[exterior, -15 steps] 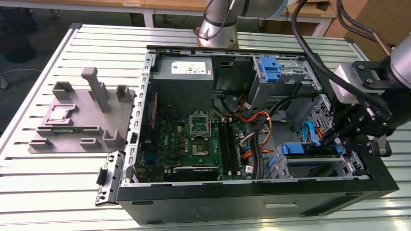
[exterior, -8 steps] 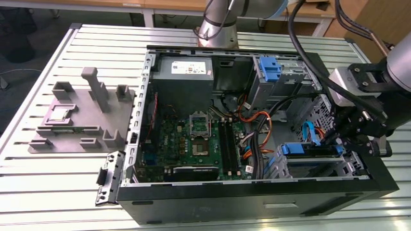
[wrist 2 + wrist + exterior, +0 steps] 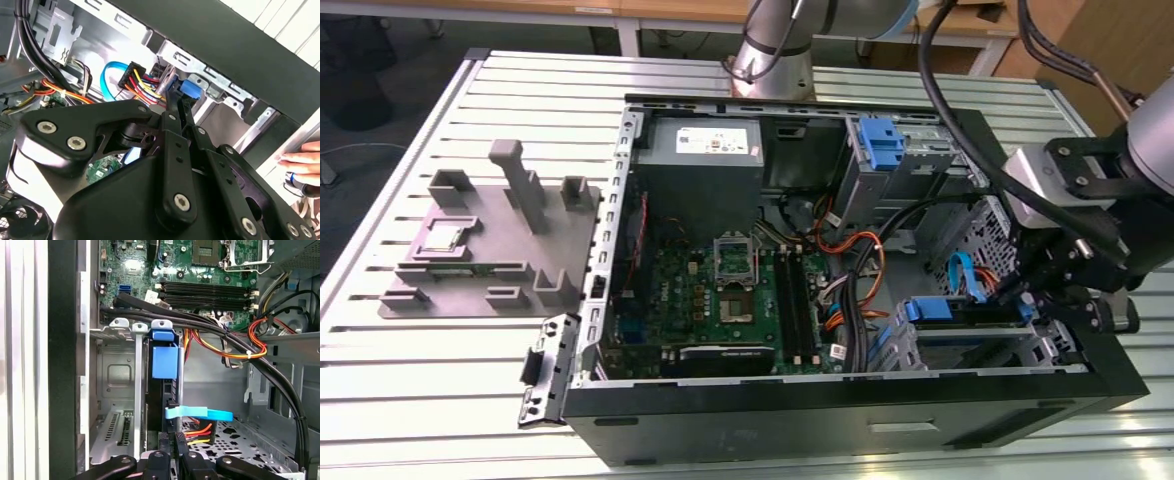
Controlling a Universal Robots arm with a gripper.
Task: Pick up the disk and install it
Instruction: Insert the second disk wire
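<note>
I am at the install step: the disk [image 3: 164,365] stands edge-on in the drive cage [image 3: 961,340] at the near right corner of the computer case [image 3: 854,420], in the exterior view. My gripper [image 3: 169,462] sits at its rear edge, fingers nearly closed around it. Seating it fully calls for a straight, gentle push along the bay rails.

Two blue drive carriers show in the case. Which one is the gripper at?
The gripper is at the disk in the lower bay, near the case's front corner. The other blue carrier sits in the upper bay beside the power supply.
</note>
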